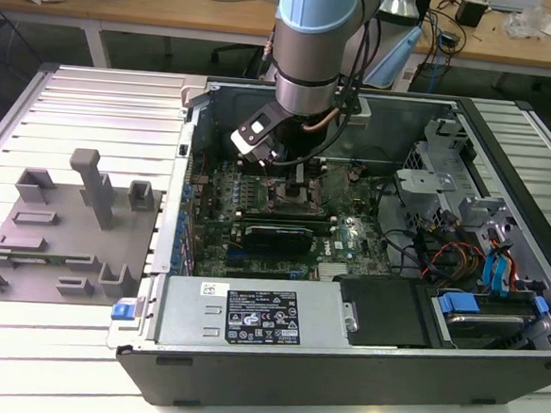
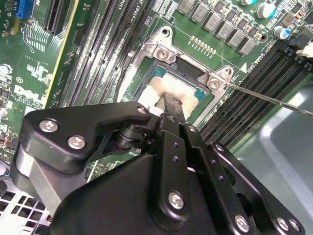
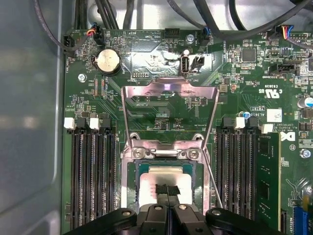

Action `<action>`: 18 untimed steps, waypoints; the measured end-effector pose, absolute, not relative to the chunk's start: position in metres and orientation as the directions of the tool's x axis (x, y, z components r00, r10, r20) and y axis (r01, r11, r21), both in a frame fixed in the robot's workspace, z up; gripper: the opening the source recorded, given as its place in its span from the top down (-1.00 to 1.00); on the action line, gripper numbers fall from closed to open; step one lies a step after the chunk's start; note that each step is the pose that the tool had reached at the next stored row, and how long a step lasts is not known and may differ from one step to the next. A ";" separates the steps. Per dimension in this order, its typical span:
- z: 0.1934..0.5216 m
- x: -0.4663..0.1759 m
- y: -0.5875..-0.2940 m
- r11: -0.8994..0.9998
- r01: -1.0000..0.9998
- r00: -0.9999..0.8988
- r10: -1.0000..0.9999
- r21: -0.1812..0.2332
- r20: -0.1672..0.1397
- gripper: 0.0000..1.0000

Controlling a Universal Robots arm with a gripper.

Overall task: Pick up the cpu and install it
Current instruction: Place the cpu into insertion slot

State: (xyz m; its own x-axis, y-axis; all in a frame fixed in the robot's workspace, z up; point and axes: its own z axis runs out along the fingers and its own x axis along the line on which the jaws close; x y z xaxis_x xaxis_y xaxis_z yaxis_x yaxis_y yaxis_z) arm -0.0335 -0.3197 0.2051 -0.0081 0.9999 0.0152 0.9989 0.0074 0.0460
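Gripper (image 1: 299, 177) hangs straight down into open computer case (image 1: 339, 381), upper centre of exterior view, above motherboard (image 1: 349, 235).

Second wrist view: fingertips (image 2: 171, 105) pressed together, pinching nothing, tip on pale lid of cpu (image 2: 159, 87). cpu lies flat inside socket frame (image 2: 164, 46), directly beneath gripper.

First wrist view: cpu (image 3: 146, 183) sits square to frame, closed fingertips at lid's middle, contact likely. Load plate (image 3: 168, 98) stands swung open beyond cpu. Thin lever (image 3: 213, 181) runs just beside socket.
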 end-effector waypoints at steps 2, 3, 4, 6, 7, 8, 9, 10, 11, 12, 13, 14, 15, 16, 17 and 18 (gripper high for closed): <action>0.204 -0.034 -0.320 0.007 0.999 -0.008 1.000 0.046 0.015 0.79; 0.204 -0.034 -0.320 0.007 0.999 -0.008 1.000 0.046 0.015 0.79; 0.204 -0.034 -0.320 0.007 0.999 -0.008 1.000 0.046 0.015 0.79; 0.204 -0.034 -0.320 0.007 0.999 -0.008 1.000 0.046 0.015 0.79; 0.204 -0.034 -0.320 0.007 0.999 -0.008 1.000 0.046 0.015 0.79; 0.203 -0.034 -0.320 0.007 0.999 -0.008 1.000 0.046 0.015 0.79; 0.203 -0.034 -0.320 0.007 0.999 -0.008 1.000 0.046 0.015 0.79; 0.203 -0.034 -0.320 0.007 0.999 -0.008 1.000 0.046 0.015 0.79; 0.203 -0.034 -0.320 0.007 0.999 -0.008 1.000 0.046 0.015 0.79; 0.203 -0.034 -0.320 0.007 0.999 -0.008 1.000 0.046 0.015 0.79; 0.208 -0.033 -0.320 0.007 0.999 -0.008 1.000 0.046 0.015 0.79; 0.212 -0.033 -0.320 0.007 0.999 -0.008 1.000 0.046 0.015 0.79; 0.215 -0.033 -0.320 0.007 0.999 -0.008 1.000 0.046 0.015 0.79; 0.219 -0.033 -0.320 0.007 0.999 -0.008 1.000 0.046 0.015 0.79; 0.222 -0.034 -0.320 0.007 0.999 -0.008 1.000 0.046 0.015 0.79; 0.225 -0.034 -0.320 0.007 0.999 -0.008 1.000 0.046 0.015 0.79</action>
State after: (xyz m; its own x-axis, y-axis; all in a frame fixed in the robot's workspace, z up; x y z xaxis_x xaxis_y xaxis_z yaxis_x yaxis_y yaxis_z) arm -0.0335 -0.3198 0.2245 -0.0081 0.9999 0.0151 0.9989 0.0074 0.0459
